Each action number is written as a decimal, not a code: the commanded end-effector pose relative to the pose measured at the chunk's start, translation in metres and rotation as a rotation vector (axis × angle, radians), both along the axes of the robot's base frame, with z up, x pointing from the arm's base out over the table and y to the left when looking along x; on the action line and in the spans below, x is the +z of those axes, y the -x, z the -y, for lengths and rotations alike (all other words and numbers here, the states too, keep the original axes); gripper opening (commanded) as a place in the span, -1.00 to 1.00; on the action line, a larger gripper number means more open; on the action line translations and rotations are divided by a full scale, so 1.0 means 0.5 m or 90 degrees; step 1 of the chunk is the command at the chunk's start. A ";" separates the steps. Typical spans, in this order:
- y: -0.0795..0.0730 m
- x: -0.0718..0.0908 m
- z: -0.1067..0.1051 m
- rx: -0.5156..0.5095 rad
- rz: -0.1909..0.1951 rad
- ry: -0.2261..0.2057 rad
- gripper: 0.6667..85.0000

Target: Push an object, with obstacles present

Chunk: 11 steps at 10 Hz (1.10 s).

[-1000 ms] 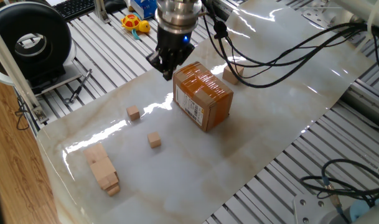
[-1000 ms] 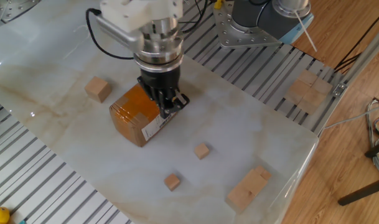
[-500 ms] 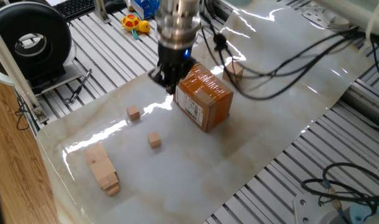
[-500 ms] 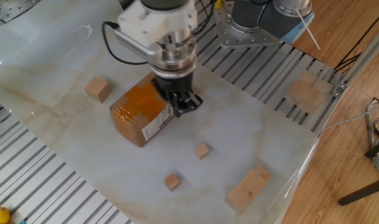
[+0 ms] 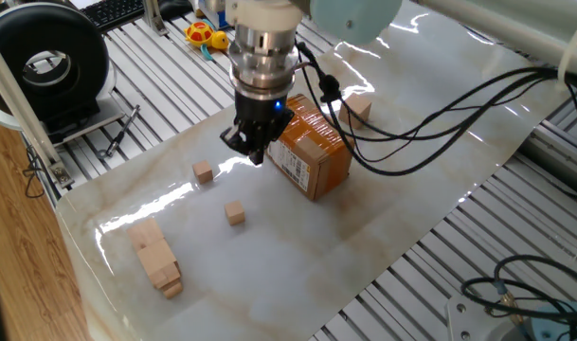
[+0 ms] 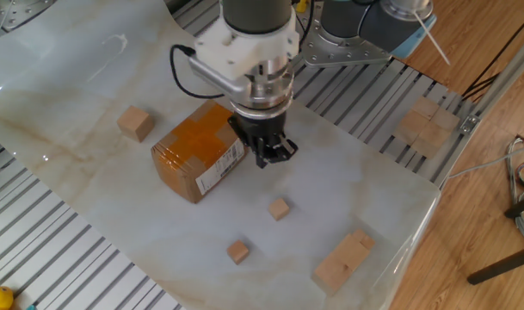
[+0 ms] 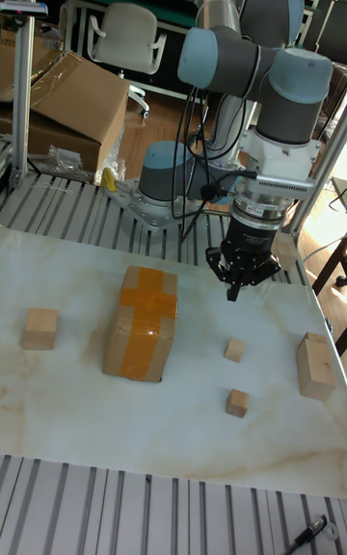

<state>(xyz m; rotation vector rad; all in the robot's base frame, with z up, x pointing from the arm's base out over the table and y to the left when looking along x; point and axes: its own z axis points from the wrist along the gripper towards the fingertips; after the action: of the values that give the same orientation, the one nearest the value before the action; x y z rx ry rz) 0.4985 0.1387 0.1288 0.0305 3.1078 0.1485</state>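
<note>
- Tall fixed view: marble-patterned table [image 7: 67, 439]; pale, glossy, carrying all items below;
- cardboard box [image 7: 142, 322]; orange-brown, taped, lying left of centre; white label visible in the other fixed view;
- gripper [image 7: 236, 290]; pointing straight down, just right of the box and apart from it; fingers drawn close together, nothing held between them; tips poised above the table;
- stacked wooden blocks [image 7: 315, 364]; near the right edge;
- bigger wooden cube [image 7: 40, 329]; far left, well apart from the box;
- two small wooden cubes; one [image 7: 234, 350] nearly below the gripper, to its near side, untouched; second [image 7: 237, 403] nearer still.
</note>
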 end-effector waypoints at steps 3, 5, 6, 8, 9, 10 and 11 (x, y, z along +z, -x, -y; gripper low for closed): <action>-0.011 -0.052 -0.047 -0.015 0.029 0.002 -0.75; -0.004 -0.053 -0.041 -0.023 0.020 0.008 -0.75; -0.013 -0.053 -0.023 -0.037 0.030 0.030 -0.75; -0.005 -0.059 -0.054 -0.084 0.017 0.005 -0.77; -0.005 -0.067 -0.079 -0.103 0.019 -0.004 -0.78; 0.002 -0.067 -0.077 -0.107 0.014 0.001 -0.81; 0.011 -0.066 -0.077 -0.101 0.003 0.001 -0.79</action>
<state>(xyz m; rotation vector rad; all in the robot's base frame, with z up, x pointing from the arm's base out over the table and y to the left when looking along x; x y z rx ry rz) 0.4980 0.1681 0.0967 0.2199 3.0713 0.1157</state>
